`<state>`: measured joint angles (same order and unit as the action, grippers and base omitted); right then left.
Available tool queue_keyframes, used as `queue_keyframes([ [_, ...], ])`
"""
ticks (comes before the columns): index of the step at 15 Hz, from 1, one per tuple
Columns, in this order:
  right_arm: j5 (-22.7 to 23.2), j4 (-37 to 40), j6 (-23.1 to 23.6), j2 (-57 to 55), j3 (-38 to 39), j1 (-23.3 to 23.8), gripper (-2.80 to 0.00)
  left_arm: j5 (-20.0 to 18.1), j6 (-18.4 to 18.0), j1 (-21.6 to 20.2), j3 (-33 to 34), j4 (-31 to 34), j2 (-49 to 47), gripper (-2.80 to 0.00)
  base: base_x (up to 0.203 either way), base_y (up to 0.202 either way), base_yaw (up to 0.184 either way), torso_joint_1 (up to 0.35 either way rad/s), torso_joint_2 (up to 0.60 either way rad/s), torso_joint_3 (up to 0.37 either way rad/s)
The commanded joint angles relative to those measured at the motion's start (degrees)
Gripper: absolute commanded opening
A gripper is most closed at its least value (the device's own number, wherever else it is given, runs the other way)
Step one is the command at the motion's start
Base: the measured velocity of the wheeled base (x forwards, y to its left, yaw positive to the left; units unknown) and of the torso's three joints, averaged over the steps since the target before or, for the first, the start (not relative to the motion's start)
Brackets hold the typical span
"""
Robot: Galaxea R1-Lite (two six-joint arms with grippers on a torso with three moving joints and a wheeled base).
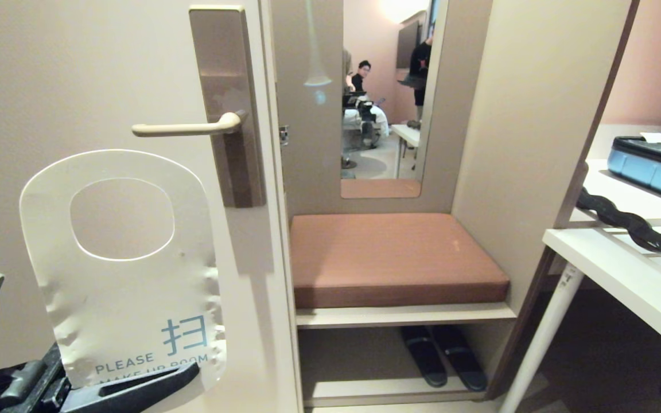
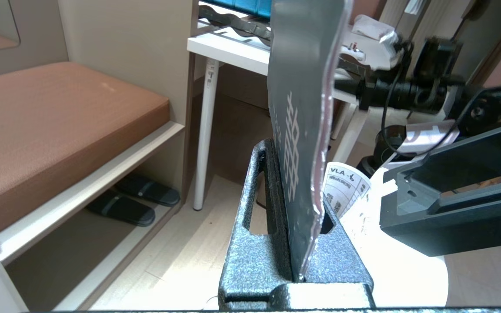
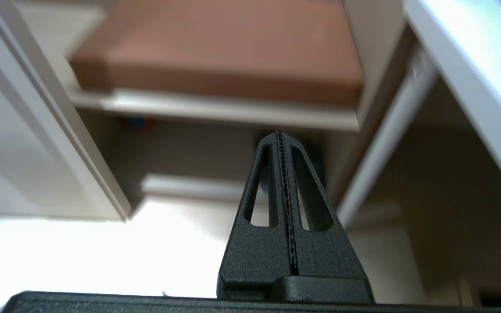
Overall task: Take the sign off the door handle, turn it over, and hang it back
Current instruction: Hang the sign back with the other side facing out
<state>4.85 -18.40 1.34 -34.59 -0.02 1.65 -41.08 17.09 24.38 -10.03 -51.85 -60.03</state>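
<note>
The sign (image 1: 129,304) is off the door handle (image 1: 184,128) and held upright just below it, in front of the cream door. Its white "please make up room" face is toward my head, and the oval hole sits under the lever. My left gripper (image 1: 187,373) is at the bottom left, shut on the sign's lower edge. In the left wrist view the dark face of the sign (image 2: 302,87) rises from between the closed fingers of the left gripper (image 2: 294,182). The right gripper (image 3: 280,135) is shut on nothing, low down and facing the bench; its tip just shows at the bottom right corner of the head view.
The handle's brown plate (image 1: 227,86) stands at the door's edge. To its right is a bench with a brown cushion (image 1: 388,252), dark slippers (image 1: 442,355) below it and a mirror (image 1: 382,97) showing people. A white table (image 1: 623,269) with a blue case (image 1: 652,166) stands at far right.
</note>
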Motion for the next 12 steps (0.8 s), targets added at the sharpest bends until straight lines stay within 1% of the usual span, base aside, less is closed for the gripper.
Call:
queue_keyframes([
  [1,-3.7,7.2,-0.1,4.0,0.0,0.0,-2.80,-0.2,0.2,0.1,0.0,-0.3,0.0,-2.80,0.000,0.000,0.000,0.000,0.00,0.000],
  [2,-4.8,9.1,-0.1,5.7,0.0,-0.1,-2.80,-0.2,0.3,0.0,0.0,-0.3,0.0,-2.80,0.000,0.000,0.000,0.000,0.00,0.000],
  [5,-4.6,15.3,-0.1,13.9,-0.1,-0.1,-2.80,-0.2,1.5,0.0,0.0,-0.3,0.2,-2.80,0.000,0.000,0.000,0.000,0.00,0.000],
  [7,-4.5,19.3,-0.2,19.1,-0.7,-0.8,-2.80,-0.2,1.5,0.0,-0.1,-0.3,0.1,-2.80,0.000,0.000,0.000,0.000,0.00,0.000],
  [12,-4.6,20.4,-0.3,27.8,-0.8,-2.4,-2.80,-0.2,1.5,0.0,-0.1,-0.3,0.2,-2.80,0.000,0.000,0.000,0.000,0.00,0.000],
])
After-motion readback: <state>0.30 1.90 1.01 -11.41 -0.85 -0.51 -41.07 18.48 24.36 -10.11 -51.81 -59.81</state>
